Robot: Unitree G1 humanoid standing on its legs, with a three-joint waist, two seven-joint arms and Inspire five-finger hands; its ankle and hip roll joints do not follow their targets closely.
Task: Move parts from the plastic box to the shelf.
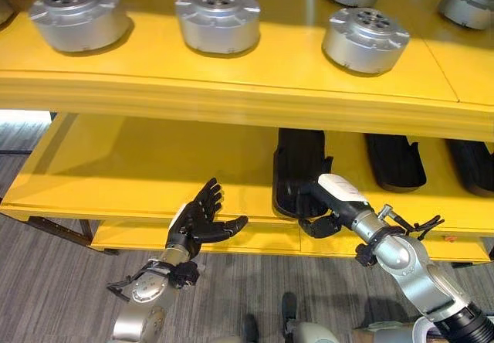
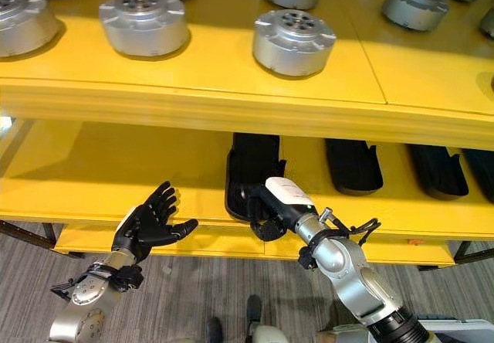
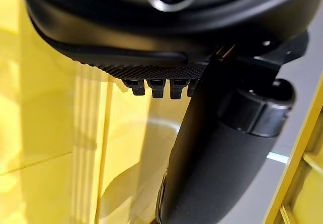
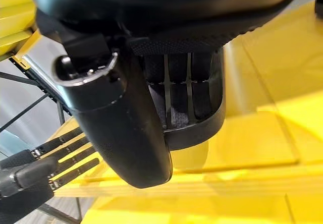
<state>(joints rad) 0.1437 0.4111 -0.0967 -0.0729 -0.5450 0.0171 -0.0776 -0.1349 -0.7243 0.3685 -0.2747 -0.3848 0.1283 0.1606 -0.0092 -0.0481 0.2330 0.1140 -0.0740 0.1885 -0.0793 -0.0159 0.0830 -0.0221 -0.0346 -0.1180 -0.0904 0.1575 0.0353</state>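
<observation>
The right hand (image 1: 328, 204) curls its fingers over the near end of a black tray-like part (image 1: 299, 169) to seat it on the yellow shelf's (image 1: 154, 165) middle level, while the left hand (image 1: 199, 218) waits open-fingered beside it.

Grey wood-grain plank floor (image 1: 62, 281) runs under a glossy yellow three-tier shelf unit (image 1: 231, 96). Thin dark metal legs (image 1: 58, 231) support its lower tiers at left. A bright patch of light (image 1: 23, 117) falls beyond the left end.
</observation>
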